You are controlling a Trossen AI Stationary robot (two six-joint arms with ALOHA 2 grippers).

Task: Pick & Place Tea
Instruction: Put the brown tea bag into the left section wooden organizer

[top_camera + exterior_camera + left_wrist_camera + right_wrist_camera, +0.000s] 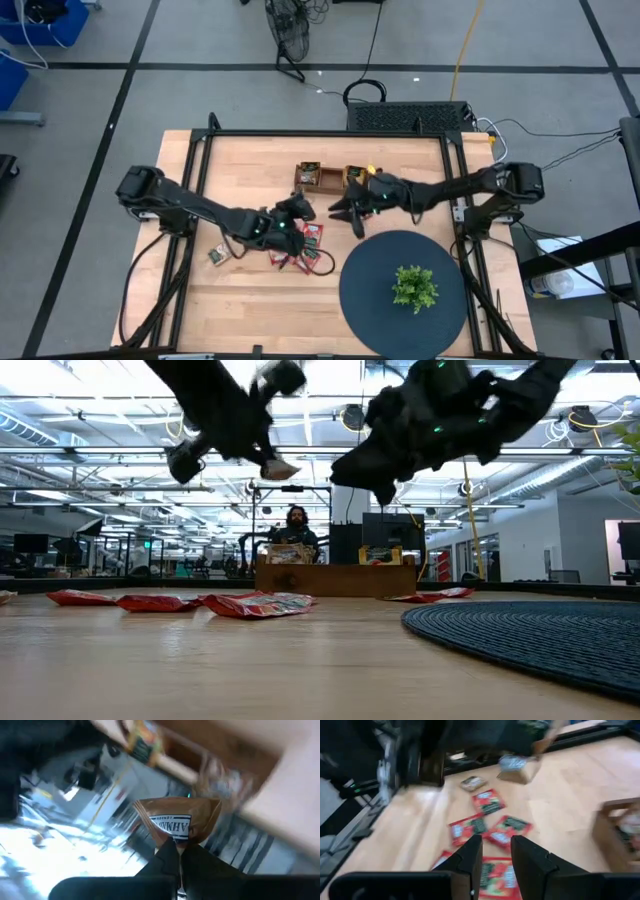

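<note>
Left gripper (177, 851) is pinched shut on an orange-brown tea sachet (176, 820), holding it up off the table just short of the wooden tray (322, 177). Right gripper (496, 851) hovers empty, fingers parted, above the red sachets (490, 801) scattered on the wooden table (240, 300), beside the dark round mat (370, 290).

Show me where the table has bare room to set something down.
Free: the wood left of the mat, below the sachets, and the strip left of the tray. Crowded: the centre, both arms over the sachets.
</note>
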